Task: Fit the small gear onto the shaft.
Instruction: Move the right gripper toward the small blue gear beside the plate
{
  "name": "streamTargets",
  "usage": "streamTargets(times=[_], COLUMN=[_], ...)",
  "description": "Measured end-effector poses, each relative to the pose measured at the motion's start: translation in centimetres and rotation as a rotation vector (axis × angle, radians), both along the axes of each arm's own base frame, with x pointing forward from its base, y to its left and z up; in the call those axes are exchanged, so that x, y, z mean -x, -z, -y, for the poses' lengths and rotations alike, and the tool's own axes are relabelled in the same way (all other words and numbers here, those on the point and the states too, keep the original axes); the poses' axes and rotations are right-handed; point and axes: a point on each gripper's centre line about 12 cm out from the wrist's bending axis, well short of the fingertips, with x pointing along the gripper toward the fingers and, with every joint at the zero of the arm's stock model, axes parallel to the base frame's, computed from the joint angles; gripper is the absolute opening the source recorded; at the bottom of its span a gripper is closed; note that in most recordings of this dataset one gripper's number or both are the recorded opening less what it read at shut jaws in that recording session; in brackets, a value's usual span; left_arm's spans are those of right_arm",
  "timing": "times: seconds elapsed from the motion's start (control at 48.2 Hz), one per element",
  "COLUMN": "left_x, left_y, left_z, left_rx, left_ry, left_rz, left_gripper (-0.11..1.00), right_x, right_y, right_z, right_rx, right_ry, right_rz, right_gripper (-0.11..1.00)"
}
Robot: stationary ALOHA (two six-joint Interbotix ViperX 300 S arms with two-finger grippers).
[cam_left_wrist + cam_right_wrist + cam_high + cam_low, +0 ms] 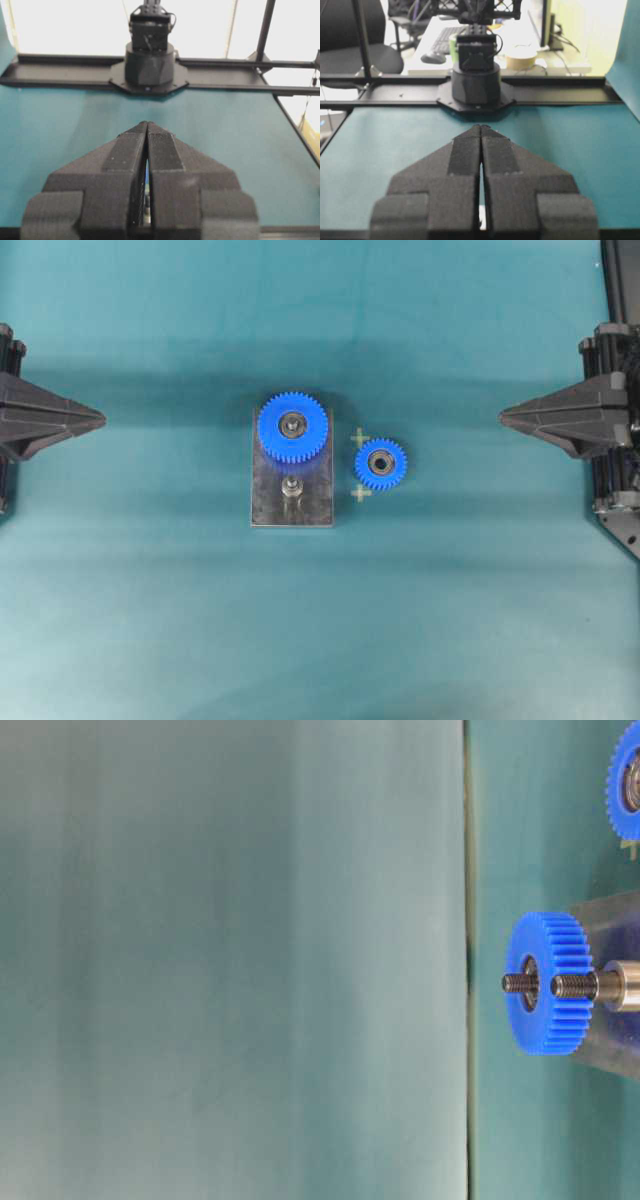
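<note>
- The left gripper (100,420), a black wedge of two padded fingers, sits at the far left of the overhead view, well apart from the plate and pointing toward it; in its own wrist view the two fingers (131,150) lie pressed together with nothing between them.
- The dark grey rectangular metal plate (268,505) lies flat on the teal tabletop (150,620) at the middle of the overhead view. It is the only thing here that carries anything.
- The larger bright blue toothed plastic gear (293,426) sits on the plate's far end, overhanging that edge, its hole on a threaded stud, as the table-level view shows.
- The shaft (291,487), a short silvery metal peg with a round collar, stands upright on the plate just near of the larger gear, bare, with nothing on it.
- The small gear (380,464), bright blue toothed plastic with a silver-black bearing hub, lies flat on the tabletop just to the right of the plate, apart from it, between two pale cross marks (361,493).
- The right gripper (505,417), black like the other, sits far right of the plate, pointing toward it; its fingers (465,160) are pressed together and hold nothing.
</note>
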Motion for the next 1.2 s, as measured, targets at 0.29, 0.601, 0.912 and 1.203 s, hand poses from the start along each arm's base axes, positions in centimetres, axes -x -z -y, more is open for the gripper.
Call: streamTargets(times=[0.29,0.601,0.912,1.203], left_x=[-2.8,-3.9,-3.8,-3.9], left_y=[1.8,4.6,5.0,5.3], left_z=[0.2,0.4,0.4,0.4], left_rx=[0.077,0.079,0.078,0.078], left_ry=[0.008,0.006,0.002,0.002], left_rz=[-0.221,-0.418,-0.487,-0.502], left_gripper=[0.0,0.0,0.0,0.0], right_x=[-0.5,-3.7,-8.1,-11.5], right_y=[3.7,8.4,11.9,14.8], right_z=[2.1,3.3,4.1,4.9], right_rx=[-0.24,-0.304,-0.334,-0.333], right_ry=[0.12,0.179,0.19,0.202], right_rz=[-0.272,-0.799,-1.085,-1.197], right_gripper=[0.01,0.01,0.04,0.77])
